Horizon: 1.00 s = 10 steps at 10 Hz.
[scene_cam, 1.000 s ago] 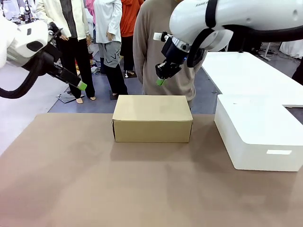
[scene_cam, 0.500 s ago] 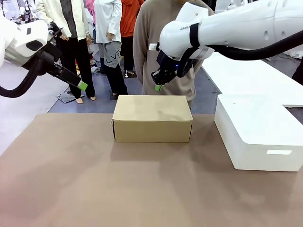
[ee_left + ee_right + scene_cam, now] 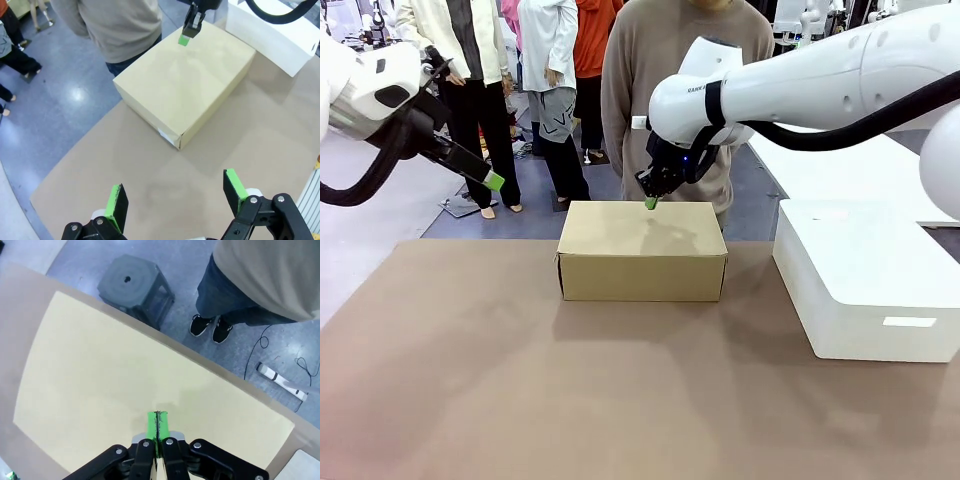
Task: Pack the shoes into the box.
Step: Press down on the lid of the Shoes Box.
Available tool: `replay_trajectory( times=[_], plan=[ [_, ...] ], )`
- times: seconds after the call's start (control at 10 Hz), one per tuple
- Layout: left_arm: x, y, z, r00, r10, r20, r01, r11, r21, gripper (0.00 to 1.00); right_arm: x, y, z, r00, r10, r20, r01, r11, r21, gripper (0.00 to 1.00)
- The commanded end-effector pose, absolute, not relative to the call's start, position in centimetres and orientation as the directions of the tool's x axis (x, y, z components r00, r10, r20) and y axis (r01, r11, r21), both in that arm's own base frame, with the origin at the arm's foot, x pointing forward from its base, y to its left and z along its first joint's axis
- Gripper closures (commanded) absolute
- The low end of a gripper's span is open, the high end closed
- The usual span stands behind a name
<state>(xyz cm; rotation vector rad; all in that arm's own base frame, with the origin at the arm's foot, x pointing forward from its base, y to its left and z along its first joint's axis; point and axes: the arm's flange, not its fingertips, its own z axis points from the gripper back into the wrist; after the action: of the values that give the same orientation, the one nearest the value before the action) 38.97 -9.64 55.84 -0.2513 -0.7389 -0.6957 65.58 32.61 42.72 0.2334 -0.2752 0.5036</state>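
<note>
The right end effector [image 3: 651, 203], its green pads pressed together on nothing, hangs at the far edge of the box's [image 3: 642, 251] closed lid — just above or barely touching it, too close to call — while the left end effector [image 3: 175, 197] waits well off to the side with its fingers spread wide and empty. The brown cardboard box sits shut in the middle of the bench [image 3: 520, 400], a person in a beige top [image 3: 660, 80] standing close behind it and a white block [image 3: 865, 285] to its right.

The shoes lie nowhere on the bench, so they are either inside the box or yet to be brought — the closed lid hides which.

The risks look plain enough. A closed tip pressing down on thin cardboard could dent the lid rather than lift it, and a sideways nudge could skid the unsteadied box toward the person or off the far edge of the bench. With the left arm so far away, nothing braces the box if the flap resists. The person's nearness to the right arm leaves little margin for a sudden swing.
</note>
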Motion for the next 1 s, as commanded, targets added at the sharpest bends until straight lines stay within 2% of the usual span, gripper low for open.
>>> replay_trajectory(
  times=[0.0,0.3,0.7,0.9],
  plan=[
    [38.9,-9.6,55.8,0.537,-0.480,0.694,0.646,0.763,0.028,0.00,66.8,33.3,42.2,0.857,0.404,0.320,-0.455,0.885,0.098,1.00],
    [38.9,-9.6,55.8,0.537,-0.480,0.694,0.646,0.763,0.028,0.00,67.1,33.5,40.2,0.869,0.409,0.279,-0.450,0.887,0.102,1.00],
    [38.9,-9.6,55.8,0.537,-0.480,0.694,0.646,0.763,0.028,0.00,63.6,32.0,46.5,0.844,0.458,0.278,-0.506,0.852,0.132,1.00],
    [38.9,-9.6,55.8,0.537,-0.480,0.694,0.646,0.763,0.028,0.00,62.4,31.5,47.4,0.838,0.477,0.265,-0.524,0.839,0.146,1.00]
  ],
)
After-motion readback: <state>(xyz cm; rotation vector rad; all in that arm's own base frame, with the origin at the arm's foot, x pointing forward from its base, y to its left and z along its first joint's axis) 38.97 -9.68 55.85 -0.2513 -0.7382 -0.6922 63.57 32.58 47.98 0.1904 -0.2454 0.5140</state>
